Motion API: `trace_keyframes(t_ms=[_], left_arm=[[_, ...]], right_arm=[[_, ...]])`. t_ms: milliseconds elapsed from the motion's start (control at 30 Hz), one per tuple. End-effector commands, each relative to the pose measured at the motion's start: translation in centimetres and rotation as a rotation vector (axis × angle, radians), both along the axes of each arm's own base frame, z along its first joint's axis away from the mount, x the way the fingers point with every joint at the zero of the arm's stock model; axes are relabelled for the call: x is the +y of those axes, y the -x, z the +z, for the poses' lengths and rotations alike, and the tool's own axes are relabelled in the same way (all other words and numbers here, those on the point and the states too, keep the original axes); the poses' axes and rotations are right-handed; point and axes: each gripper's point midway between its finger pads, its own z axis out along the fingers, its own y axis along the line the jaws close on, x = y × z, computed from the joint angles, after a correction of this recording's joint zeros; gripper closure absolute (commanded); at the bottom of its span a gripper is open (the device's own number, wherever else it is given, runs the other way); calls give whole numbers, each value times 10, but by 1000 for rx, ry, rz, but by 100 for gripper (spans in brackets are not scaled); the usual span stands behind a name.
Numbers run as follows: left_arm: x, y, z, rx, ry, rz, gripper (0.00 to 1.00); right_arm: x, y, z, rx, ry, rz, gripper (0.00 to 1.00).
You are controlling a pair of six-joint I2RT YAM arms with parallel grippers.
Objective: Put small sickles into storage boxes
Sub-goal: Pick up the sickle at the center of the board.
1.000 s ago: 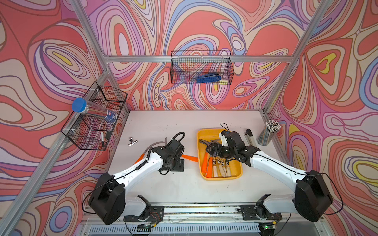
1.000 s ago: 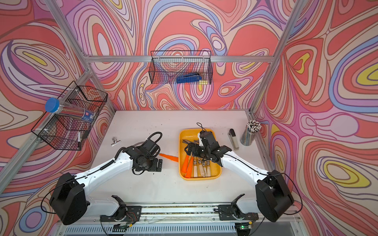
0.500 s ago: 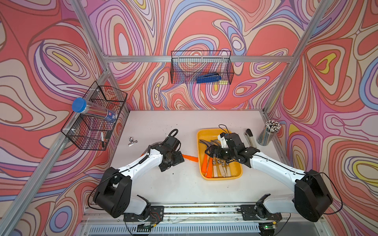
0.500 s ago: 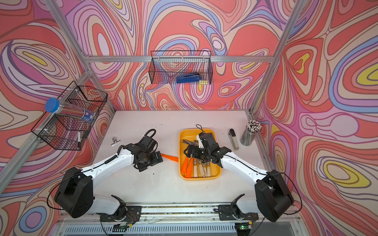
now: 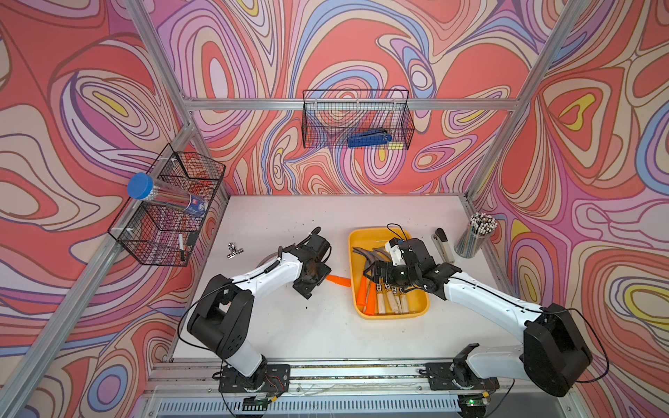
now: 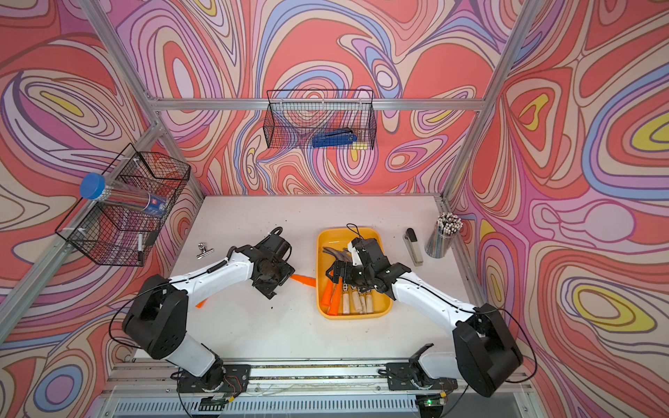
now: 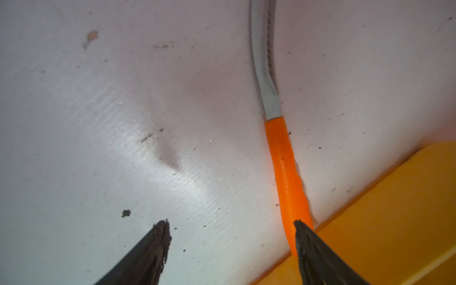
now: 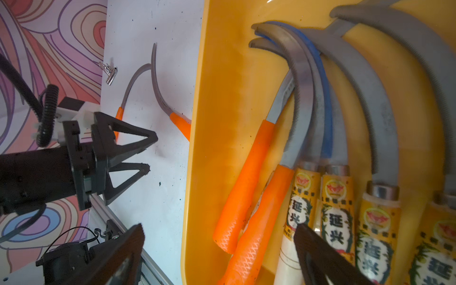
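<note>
The tabletop (image 5: 289, 224) is white, scuffed and dotted with dark crumbs. Around it stand walls (image 5: 253, 54) printed with swirls of coral, pink, lilac, blue and yellow, framed by bare metal posts (image 5: 159, 59). A wire basket (image 5: 356, 119) hangs on the back wall with a blue tool (image 5: 369, 138) in it. A second basket (image 5: 159, 239) on the side wall holds a clear tube (image 5: 173, 199) with a blue cap, its label too small to read. A metal clip (image 5: 233, 250), a grey stapler (image 5: 444, 248) and a cup of pencils (image 5: 472, 240) also stand on the tabletop.

The yellow tray (image 5: 362, 237) sits right of the middle. Six sickles (image 8: 246, 177) lie in it side by side: two with orange handles, four with pale wooden ones. Each wooden handle wears a yellow label (image 8: 336, 222) with a red emblem and, in a white oval, the black characters 延兴. The right fingers (image 8: 318, 256) hover over these handles, spread wide, holding nothing.

A loose sickle (image 7: 286, 172) lies on the tabletop, the end of its orange handle touching the tray's outer wall. The left fingers (image 7: 315, 256) hang low over it, parted, one tip at the handle's end, the other over bare tabletop; they grip nothing. Another orange-handled sickle (image 8: 119, 113) lies farther from the tray, partly under the left arm (image 5: 264, 278).
</note>
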Motion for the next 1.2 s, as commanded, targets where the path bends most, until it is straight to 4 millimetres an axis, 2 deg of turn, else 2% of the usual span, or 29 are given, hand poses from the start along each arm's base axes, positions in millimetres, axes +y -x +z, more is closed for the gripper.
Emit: trace_keyframes(t_ms=[0,200,400,500,633,733,833,1033,1167], left_arm=[[-9,-3,3,29,0,54,31],[-38,-32,-3,-4,79,35,100],[-72,-55,-29,24,160,-18,100],[-80,-57,-41,46,174,-43,100],[-80,-50,-47,48,161,-56,100],[-74,-39,-45,51,130,-80,100],[-60,-23,-41,63,60,-113,100],[-28,23,-40,112,-28,-176,100],[1,54,-33,122,-110,-217,100]], right_arm=[[0,3,-2,-2,-12,12,2],[0,5,-4,2,-14,16,2],[-3,7,1,-5,-2,20,2],[-5,9,3,-10,5,20,2],[-9,13,5,-14,12,18,2],[-10,14,6,-17,12,18,2],[-9,13,6,-18,12,18,1],[-6,10,6,-23,1,21,2],[-3,9,2,-17,-15,23,2]])
